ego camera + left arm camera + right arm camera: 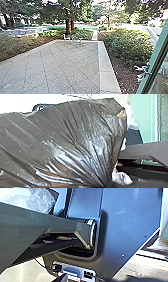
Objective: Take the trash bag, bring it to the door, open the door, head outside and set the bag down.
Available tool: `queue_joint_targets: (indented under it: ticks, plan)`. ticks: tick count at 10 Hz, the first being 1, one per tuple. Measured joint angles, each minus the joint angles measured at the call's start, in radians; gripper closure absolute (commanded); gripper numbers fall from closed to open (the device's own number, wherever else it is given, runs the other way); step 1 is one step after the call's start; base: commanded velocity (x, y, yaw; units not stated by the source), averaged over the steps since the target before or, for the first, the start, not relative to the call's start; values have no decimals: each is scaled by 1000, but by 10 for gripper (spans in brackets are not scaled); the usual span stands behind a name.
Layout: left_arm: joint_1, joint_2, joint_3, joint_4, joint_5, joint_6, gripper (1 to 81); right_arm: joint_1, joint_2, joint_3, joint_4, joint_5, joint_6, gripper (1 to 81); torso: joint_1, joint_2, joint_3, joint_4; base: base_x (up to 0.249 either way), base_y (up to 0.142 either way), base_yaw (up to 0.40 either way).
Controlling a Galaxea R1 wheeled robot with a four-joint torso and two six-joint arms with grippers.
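Observation:
The dark, shiny trash bag (pixel 75 144) looms large in the left wrist view, its plastic drawn into tight folds that meet at one gathered spot. My left gripper (pixel 108 184) is shut on the bag at that gather, the plastic covering most of it. A green door frame with glass (pixel 156 57) stands slanted at the right of the head view, and green framing (pixel 145 116) shows behind the bag in the left wrist view. In the right wrist view, parts of the robot's own body stand close to the camera.
A paved yard (pixel 57 67) stretches ahead, with a pale stone border (pixel 106 67) along its right side. Bushes (pixel 127 45) grow beyond that border, and a tree trunk (pixel 68 26) rises past the far edge. A small white object (pixel 143 71) shows beside the door frame.

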Motion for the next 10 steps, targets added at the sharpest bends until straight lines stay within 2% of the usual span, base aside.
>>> queue_joint_targets:
  ticks: [1, 2, 10]
  plan:
    - [2, 0, 0, 0, 1, 0, 811, 0, 0, 0, 0, 0, 0, 10, 0, 0, 0, 23, 129, 0, 0]
    - [5, 0, 0, 0, 1, 0, 811, 0, 0, 0, 0, 0, 0, 10, 0, 0, 0, 30, 134, 0, 0]
    - [-1, 0, -1, 0, 1, 0, 811, 7, -1, 0, 1, 2, 0, 10, 0, 0, 0, 30, 137, 0, 0]
